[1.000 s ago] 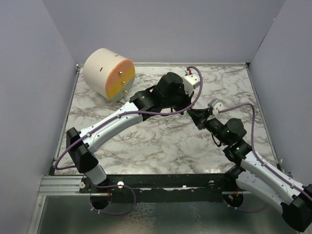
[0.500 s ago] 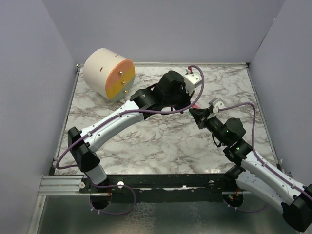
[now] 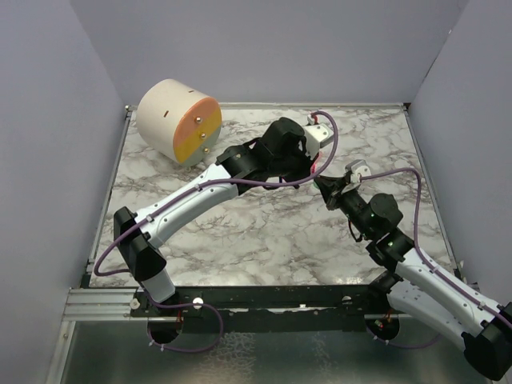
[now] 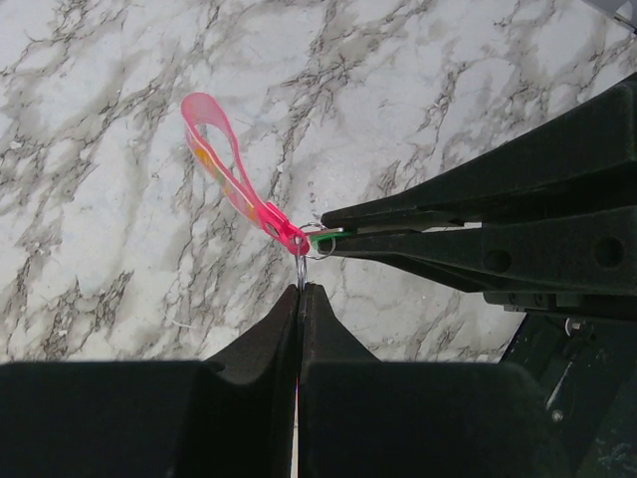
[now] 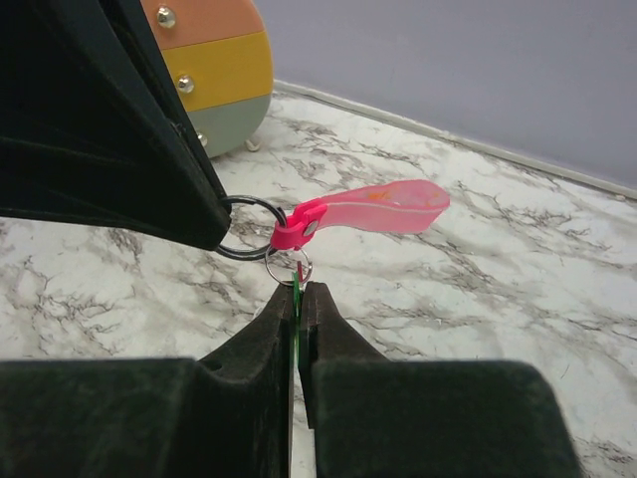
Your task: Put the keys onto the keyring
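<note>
Now closed, right jaws pinching keys (image 4: 328, 236), beside keyring (image 5: 309, 224).

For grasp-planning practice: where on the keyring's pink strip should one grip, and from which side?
Probably the free looped end of the slim pink strip, coming from the side away from the thin silvery metal ring: it juts clear, while the shut left hand and right hand crowd the ring.

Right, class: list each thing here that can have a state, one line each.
left hand: shut on the keyring's ring.
right hand: shut on the green key.
keyring: held in the air, pink strap sticking out.
green key: pinched edge-on, at the small ring.
round drawer box: drawers shut.
</note>
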Tool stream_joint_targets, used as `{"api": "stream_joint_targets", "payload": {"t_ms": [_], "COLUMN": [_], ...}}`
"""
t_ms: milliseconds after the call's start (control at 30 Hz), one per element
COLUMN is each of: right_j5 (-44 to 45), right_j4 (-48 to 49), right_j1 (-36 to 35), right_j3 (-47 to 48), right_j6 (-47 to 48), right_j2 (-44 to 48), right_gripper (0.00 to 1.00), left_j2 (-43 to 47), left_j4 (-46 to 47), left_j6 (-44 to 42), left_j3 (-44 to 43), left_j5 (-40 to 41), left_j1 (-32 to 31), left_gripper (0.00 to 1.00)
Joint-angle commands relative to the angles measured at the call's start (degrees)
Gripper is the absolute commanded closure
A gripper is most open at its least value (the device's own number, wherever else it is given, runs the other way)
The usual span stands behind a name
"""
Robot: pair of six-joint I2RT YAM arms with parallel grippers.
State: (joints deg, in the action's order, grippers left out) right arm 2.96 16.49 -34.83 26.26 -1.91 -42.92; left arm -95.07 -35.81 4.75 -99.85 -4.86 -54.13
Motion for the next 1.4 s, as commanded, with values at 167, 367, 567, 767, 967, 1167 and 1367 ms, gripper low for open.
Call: {"api": "stream_joint_targets", "payload": {"t_ms": [167,367,567,767,967,1167,1367], "right_j5": [3.3,8.3,10.2,11.3,3.8,-5.0,-7.5], "right_j4": [-1.0,-3.2,-2.6,-2.8,1.8,2.8,2.3], "right_j1": [0.0,0.0,0.0,0.0,0.0,0.0,0.0], "right_j3": [1.9,2.5,0.8,0.1,-2.7,-3.1,-2.4], "right_j6": [-0.5,-1.5,-1.2,-1.2,1.6,4.6,5.8], "right_j2": [1.1,2.5,6.5,9.6,11.1,9.8,7.4], "right_gripper": [0.98,0.71,0.66,0.66,0.56,0.5,0.67], "left_j2": [-2.0,-3.7,-4.5,-6.3,-10.1,-13.6,-14.3], "left_j4": [-4.8,-6.2,-9.6,-14.4,-21.8,-29.5,-31.5], "left_j6": [-1.8,-2.9,-6.8,-10.1,-13.6,-17.0,-19.6], "left_j3": [-2.5,-4.5,-7.7,-11.8,-19.4,-26.1,-27.0], "left_j5": [-2.3,-1.3,-2.8,-2.5,-2.5,-2.5,-5.0], "left_j1": [-0.8,-0.8,-0.9,-0.8,-0.8,-0.9,-0.8], "left_gripper": [1.0,1.0,1.0,1.0,1.0,1.0,1.0]}}
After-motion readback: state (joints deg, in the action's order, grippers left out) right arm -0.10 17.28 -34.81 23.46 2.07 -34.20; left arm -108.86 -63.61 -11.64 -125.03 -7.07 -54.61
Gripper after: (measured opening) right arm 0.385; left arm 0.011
